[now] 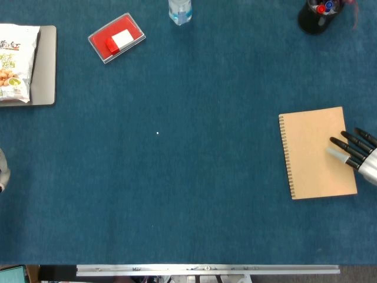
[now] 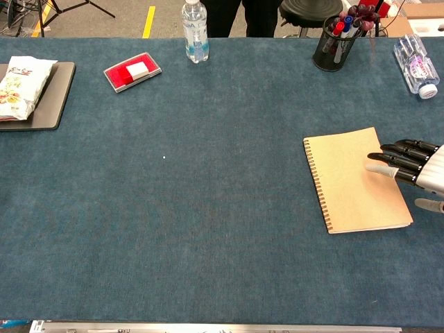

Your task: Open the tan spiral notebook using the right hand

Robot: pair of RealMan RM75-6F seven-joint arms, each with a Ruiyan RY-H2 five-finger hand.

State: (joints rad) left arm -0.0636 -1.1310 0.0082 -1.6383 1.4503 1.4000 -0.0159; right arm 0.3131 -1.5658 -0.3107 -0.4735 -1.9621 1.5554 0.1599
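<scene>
The tan spiral notebook (image 1: 315, 151) (image 2: 352, 179) lies closed and flat on the blue table at the right, its wire spine along its left edge. My right hand (image 1: 356, 154) (image 2: 413, 169) reaches in from the right edge, its fingers spread and stretched out over the notebook's right side, holding nothing. Whether the fingertips touch the cover I cannot tell. A small piece of my left hand (image 1: 3, 171) shows at the far left edge of the head view, too little to judge.
A red box (image 1: 116, 38) (image 2: 132, 71) and a water bottle (image 1: 179, 10) (image 2: 195, 30) stand at the back. A snack bag (image 1: 14, 62) on a grey tray (image 1: 46, 66) is back left. A pen cup (image 1: 316, 15) (image 2: 336, 35) and a lying bottle (image 2: 416, 65) are back right.
</scene>
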